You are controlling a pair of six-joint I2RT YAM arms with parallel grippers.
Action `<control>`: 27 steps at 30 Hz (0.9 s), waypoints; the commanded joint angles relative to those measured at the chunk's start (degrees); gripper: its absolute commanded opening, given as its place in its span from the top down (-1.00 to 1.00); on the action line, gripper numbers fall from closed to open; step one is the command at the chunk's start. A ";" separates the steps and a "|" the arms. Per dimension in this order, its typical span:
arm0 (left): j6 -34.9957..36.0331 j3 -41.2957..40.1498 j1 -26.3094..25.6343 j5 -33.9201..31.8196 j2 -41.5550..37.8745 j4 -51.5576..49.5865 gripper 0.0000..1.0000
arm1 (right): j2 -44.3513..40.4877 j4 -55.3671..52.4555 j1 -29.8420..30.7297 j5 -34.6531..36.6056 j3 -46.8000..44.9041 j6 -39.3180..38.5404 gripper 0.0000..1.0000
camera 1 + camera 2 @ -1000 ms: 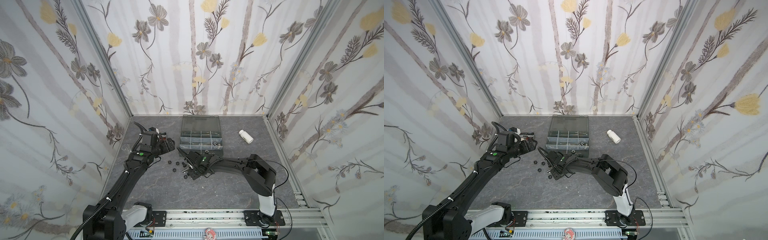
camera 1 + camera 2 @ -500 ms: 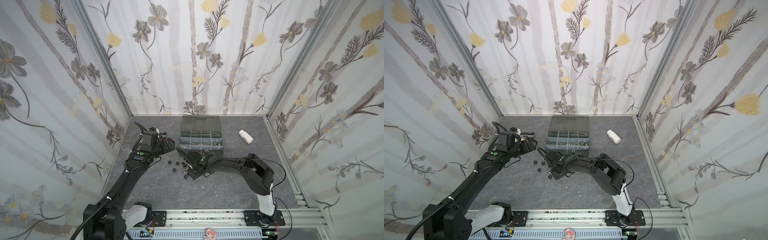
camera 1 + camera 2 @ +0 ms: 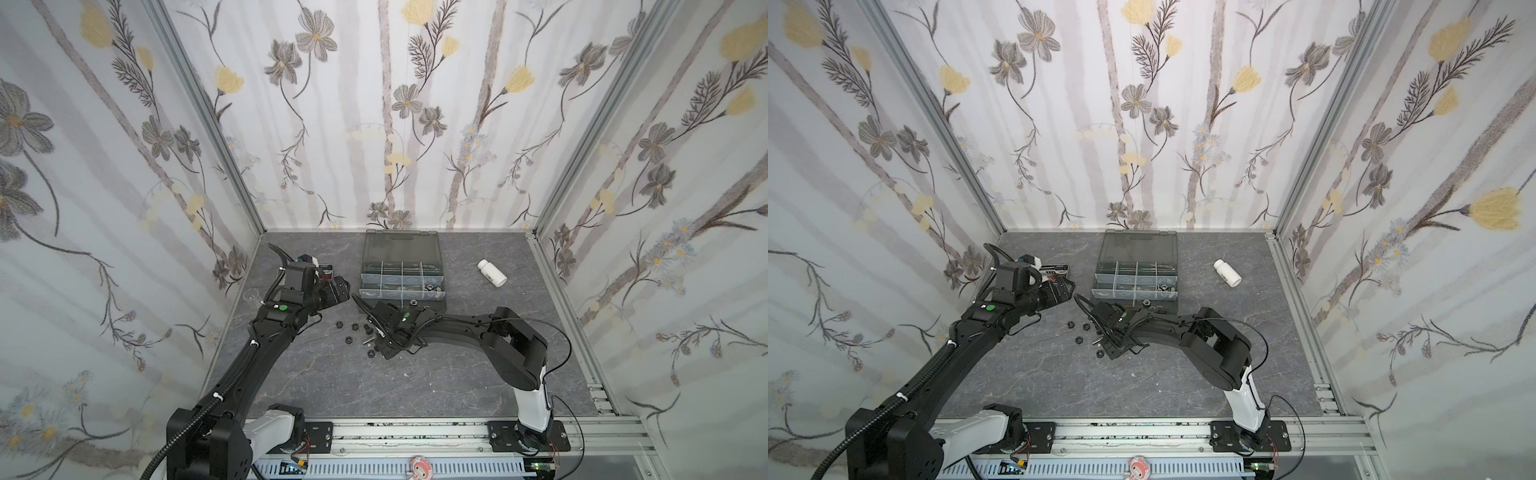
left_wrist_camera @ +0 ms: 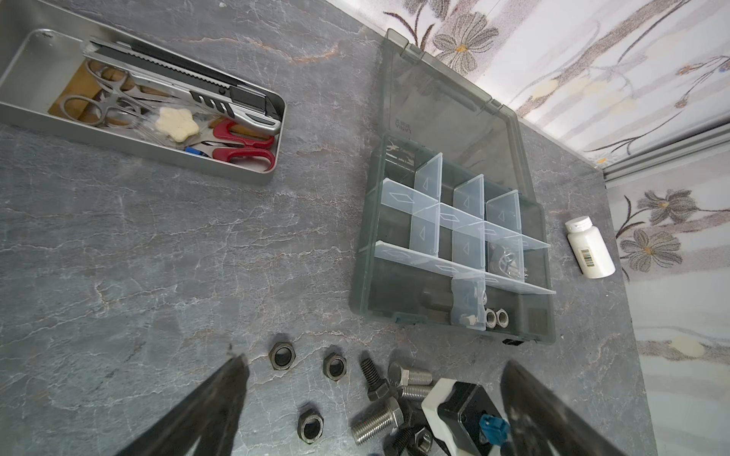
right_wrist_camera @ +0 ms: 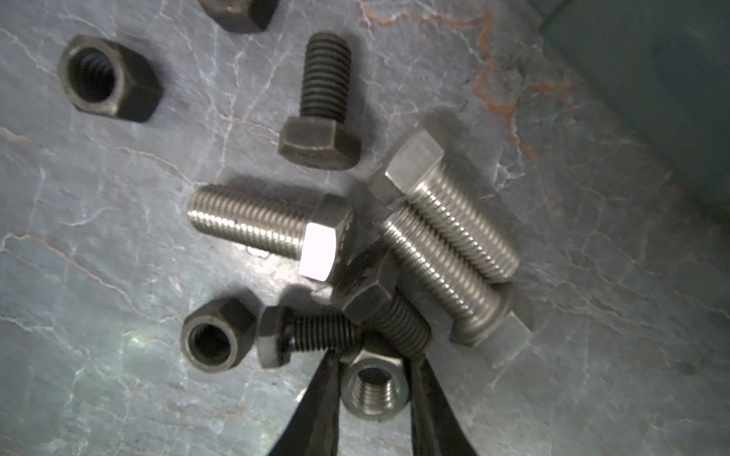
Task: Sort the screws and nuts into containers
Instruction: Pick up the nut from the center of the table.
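Compartments (image 4: 466,248) of the grey organizer box (image 4: 365,276), lid (image 4: 446,102) flat open at 12 o'clock: two silver nuts (image 4: 496,318) in the front row, a silvery tangle (image 4: 505,258) in the middle row toward 3 o'clock, too small to sort. Loose screws (image 5: 268,229) and black nuts (image 5: 134,91) lie on the desk (image 4: 158,256) at 6 o'clock of the box. My right end effector (image 5: 373,357) pinches a silver nut (image 5: 373,412) there; my left end effector (image 4: 373,363) is spread wide. Embossed lid lettering (image 4: 403,127) is unreadable; the white bottle (image 4: 590,246) at 3 o'clock bears a barcode (image 4: 586,254).
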 commanded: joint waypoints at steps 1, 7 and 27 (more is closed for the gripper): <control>0.07 -0.22 0.06 -0.48 -0.32 1.48 -1.00 | -2.30 -1.11 -0.07 0.29 0.20 -0.07 0.50; -0.22 -0.09 0.06 -0.02 -1.45 1.99 -1.00 | -5.88 -1.39 -0.46 1.03 -1.13 -0.04 0.51; 1.30 1.54 -0.55 2.85 -0.42 -0.13 -1.00 | -16.94 -0.89 -13.89 0.34 -5.42 -3.54 0.50</control>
